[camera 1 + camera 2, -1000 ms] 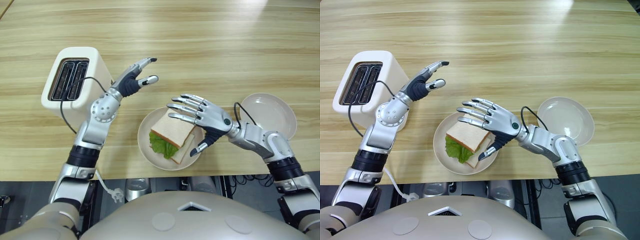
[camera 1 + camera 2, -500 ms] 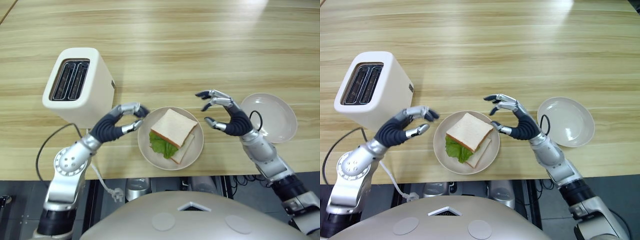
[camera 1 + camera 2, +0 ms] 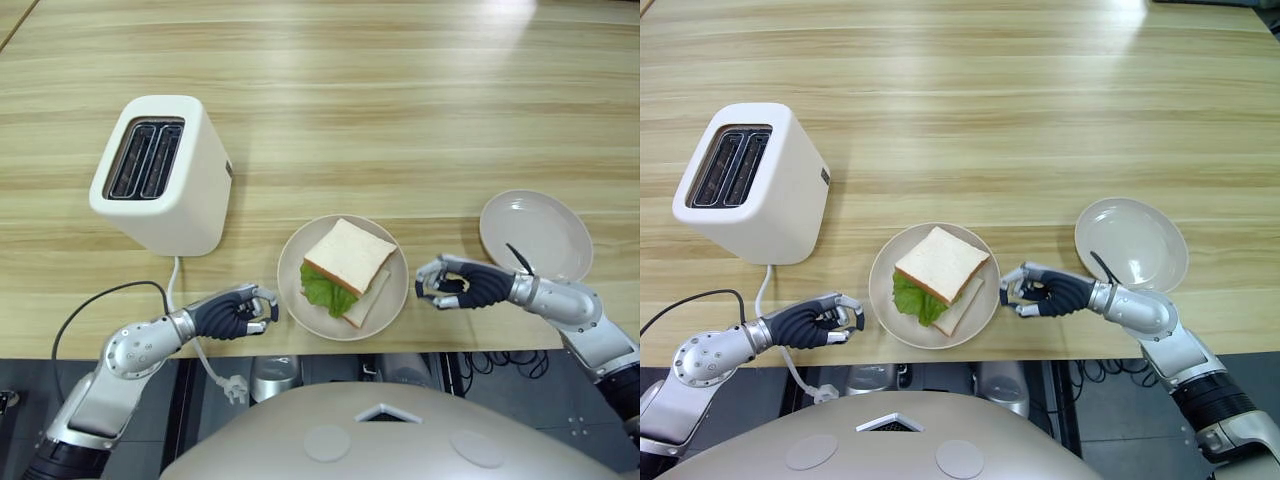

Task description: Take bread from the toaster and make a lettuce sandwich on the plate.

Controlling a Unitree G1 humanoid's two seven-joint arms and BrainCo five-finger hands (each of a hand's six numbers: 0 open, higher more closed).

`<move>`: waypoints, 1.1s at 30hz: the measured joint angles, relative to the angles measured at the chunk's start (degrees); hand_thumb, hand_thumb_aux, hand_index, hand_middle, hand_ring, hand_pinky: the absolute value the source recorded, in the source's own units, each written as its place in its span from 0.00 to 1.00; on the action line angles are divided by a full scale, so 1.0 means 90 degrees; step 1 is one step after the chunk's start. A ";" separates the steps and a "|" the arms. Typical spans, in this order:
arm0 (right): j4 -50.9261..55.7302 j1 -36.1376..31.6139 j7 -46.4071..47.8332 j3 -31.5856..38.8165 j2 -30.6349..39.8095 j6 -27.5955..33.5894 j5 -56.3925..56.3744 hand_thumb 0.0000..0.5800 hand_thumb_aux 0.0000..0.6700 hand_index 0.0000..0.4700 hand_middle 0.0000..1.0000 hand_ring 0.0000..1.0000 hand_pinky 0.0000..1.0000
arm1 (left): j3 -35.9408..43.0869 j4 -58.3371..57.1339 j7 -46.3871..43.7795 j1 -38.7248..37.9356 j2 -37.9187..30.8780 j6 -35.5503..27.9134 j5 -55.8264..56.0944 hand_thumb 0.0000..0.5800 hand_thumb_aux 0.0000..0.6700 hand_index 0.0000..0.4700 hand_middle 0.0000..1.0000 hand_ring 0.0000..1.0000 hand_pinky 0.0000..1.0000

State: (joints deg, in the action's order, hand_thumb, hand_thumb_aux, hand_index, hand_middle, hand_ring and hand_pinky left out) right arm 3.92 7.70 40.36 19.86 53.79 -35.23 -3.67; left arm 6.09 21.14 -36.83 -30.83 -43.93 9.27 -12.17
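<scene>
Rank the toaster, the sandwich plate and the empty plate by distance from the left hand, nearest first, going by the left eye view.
Measured from the left hand:
1. The sandwich plate, just to the hand's right, its rim close to the fingertips.
2. The toaster, farther up the table and slightly to the left.
3. The empty plate, far right, beyond the sandwich plate.

no legible text or numbers, small dark label [image 3: 826, 177] on the toaster [image 3: 750, 185] side, too small to read
</scene>
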 measured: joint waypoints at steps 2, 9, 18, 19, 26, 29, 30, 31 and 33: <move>0.0011 0.0094 0.0112 -0.0001 0.0098 0.0007 0.0444 1.00 1.00 0.98 1.00 1.00 1.00 | 0.0043 -0.0006 0.0002 -0.0104 -0.0078 0.0118 -0.0241 1.00 1.00 0.98 1.00 1.00 1.00; -0.0048 0.0227 0.0221 -0.0029 0.0127 0.0075 0.1388 1.00 1.00 0.98 1.00 1.00 1.00 | 0.0396 -0.0308 0.0228 0.0068 -0.0022 0.0342 -0.1075 1.00 1.00 0.98 1.00 1.00 1.00; -0.0251 -0.0095 0.0169 0.0429 -0.0937 0.0158 0.2288 1.00 1.00 0.98 1.00 1.00 1.00 | 0.1303 -0.0561 0.0510 0.0971 0.0803 0.0397 -0.1685 1.00 1.00 0.98 1.00 1.00 1.00; -0.0239 -0.0162 0.0056 0.0450 -0.1060 0.0154 0.2440 1.00 1.00 0.98 1.00 1.00 1.00 | 0.1357 -0.0591 0.0558 0.1119 0.0905 0.0409 -0.1716 1.00 1.00 0.98 1.00 1.00 1.00; 0.0915 -0.1402 -0.0911 0.0506 -0.1727 0.0044 0.3646 1.00 1.00 0.98 1.00 1.00 1.00 | 0.1502 -0.1816 0.1016 0.2325 0.1492 0.0466 -0.1822 1.00 1.00 0.98 1.00 1.00 1.00; 0.1572 -0.2091 -0.1284 0.0607 -0.1974 -0.0008 0.4074 1.00 1.00 0.98 1.00 1.00 1.00 | 0.1503 -0.2568 0.1180 0.2974 0.1614 0.0482 -0.1826 1.00 1.00 0.98 1.00 1.00 1.00; 0.1834 -0.2323 -0.1418 0.0666 -0.2061 -0.0055 0.4182 1.00 1.00 0.98 1.00 1.00 1.00 | 0.1505 -0.2925 0.1272 0.3219 0.1636 0.0518 -0.1839 1.00 1.00 0.98 1.00 1.00 1.00; 0.2107 -0.2543 -0.1490 0.0702 -0.2157 -0.0076 0.4285 1.00 1.00 0.98 1.00 1.00 1.00 | 0.1507 -0.3284 0.1333 0.3468 0.1680 0.0527 -0.1855 1.00 1.00 0.98 1.00 1.00 1.00; 0.2913 -0.3153 -0.1816 0.0798 -0.2420 -0.0128 0.4495 1.00 1.00 0.98 1.00 1.00 1.00 | 0.1511 -0.4041 0.1547 0.4060 0.1821 0.0600 -0.1860 1.00 1.00 0.98 1.00 1.00 1.00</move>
State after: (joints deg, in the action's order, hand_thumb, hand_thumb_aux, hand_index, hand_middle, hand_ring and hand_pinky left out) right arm 30.14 -20.67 24.02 27.05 32.01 -36.38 36.78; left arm 19.69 -15.23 -22.91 5.71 -27.54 14.67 -28.92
